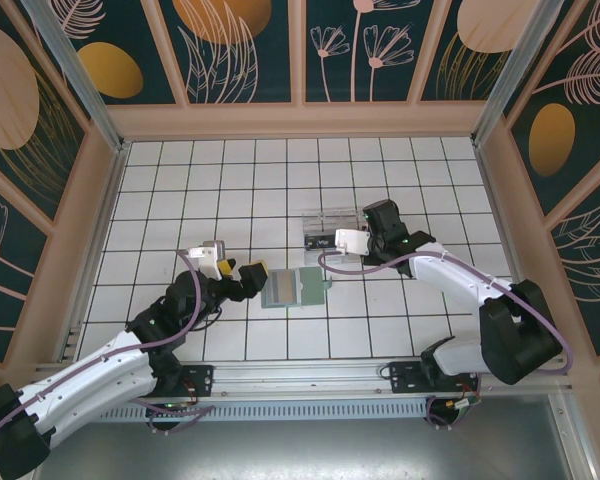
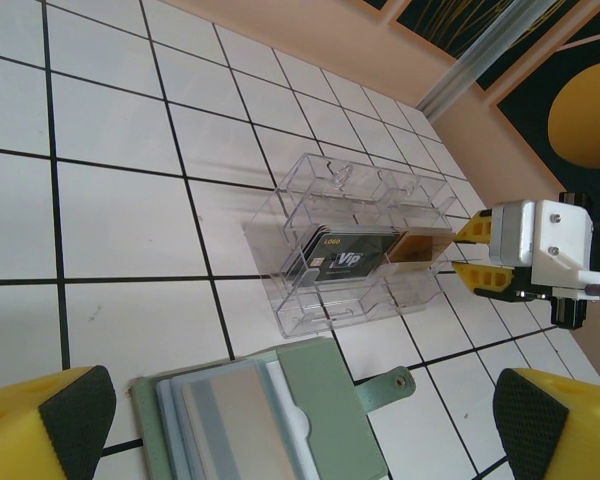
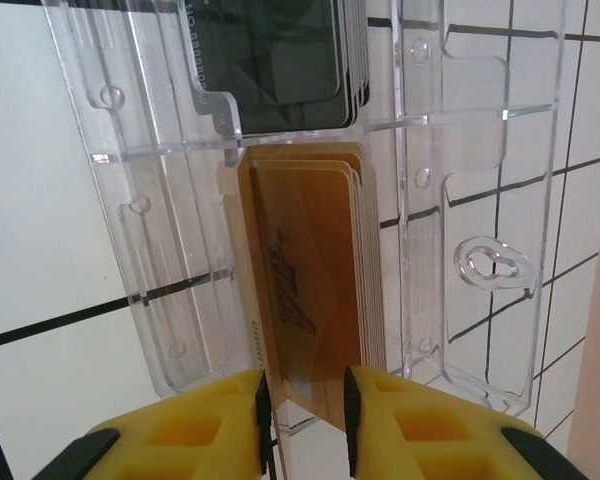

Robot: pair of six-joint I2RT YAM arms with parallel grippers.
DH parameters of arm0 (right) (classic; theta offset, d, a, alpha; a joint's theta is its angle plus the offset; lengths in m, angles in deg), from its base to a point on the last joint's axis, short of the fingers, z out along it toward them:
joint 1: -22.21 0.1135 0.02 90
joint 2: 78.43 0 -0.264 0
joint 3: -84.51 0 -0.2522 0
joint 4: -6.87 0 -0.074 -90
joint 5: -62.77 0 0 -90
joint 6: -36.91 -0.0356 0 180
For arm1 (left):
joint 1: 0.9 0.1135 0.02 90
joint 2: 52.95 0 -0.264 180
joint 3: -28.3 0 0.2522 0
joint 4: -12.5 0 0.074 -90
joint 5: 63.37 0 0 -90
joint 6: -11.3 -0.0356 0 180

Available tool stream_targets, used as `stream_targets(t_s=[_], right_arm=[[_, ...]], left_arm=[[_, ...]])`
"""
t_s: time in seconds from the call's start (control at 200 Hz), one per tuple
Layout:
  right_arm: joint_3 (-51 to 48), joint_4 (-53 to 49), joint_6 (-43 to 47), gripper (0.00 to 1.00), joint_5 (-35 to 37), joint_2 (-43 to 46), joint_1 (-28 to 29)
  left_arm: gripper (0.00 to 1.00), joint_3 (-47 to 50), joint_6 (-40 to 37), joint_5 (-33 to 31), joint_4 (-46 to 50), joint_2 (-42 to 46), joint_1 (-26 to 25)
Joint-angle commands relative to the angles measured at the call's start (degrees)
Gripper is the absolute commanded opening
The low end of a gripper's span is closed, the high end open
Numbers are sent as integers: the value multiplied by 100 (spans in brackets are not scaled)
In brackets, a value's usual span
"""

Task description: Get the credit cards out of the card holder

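Table (image 1: 280, 170): white tile grid, both arms reaching in over it. Left gripper (image 1: 251, 276) hovers just beside the card holder, jaws spread wide, nothing in them. In its wrist view the holder lies between the two pads (image 2: 72, 405). Right gripper (image 3: 305, 405) sits at the end of the clear box (image 2: 325, 185), fingers close together on either side of a gold card (image 3: 300, 290) (I cannot tell whether they pinch it or merely flank it). The box also holds a stack of dark cards (image 2: 345, 258). Card holder (image 2: 330, 410) lies open and flat on the table, near the box but apart from it, a green tab (image 2: 388, 384) sticking out from its side. Empty card pockets, pale grey, sit in the panel on the left gripper's side, edges stepped and exposed. Judgement: the next extraction falls to your right arm. Come down on the exposed edge of the top gold card only, close gently, and draw it along the box's line, not upward. The box looks light and will likely drag along. Bring the left gripper over first if you want it to pin the box.
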Motion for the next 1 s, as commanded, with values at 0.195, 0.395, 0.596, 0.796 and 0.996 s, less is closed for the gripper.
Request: stream_targets(t_s=[0.195,0.395,0.596,0.796,0.996], right_arm=[[187,367,-111,31,28,-208,-73],[275,472,-56,31,181,-313,-95],[455,367,-331,34,25,-213,-103],[660,461,-1572,38,-194,200,-88],[964,439,-4018,39,-289,682,-68]], left_arm=[[98,66,-37,-93,-132,-25,-5],[98,76,-36,-101,-129,-25,-5],[98,76,-52,-126,-132,-33,-6],[99,45,-7,-243,-73,-99,-4],[99,-14,159,-470,112,-278,-5]])
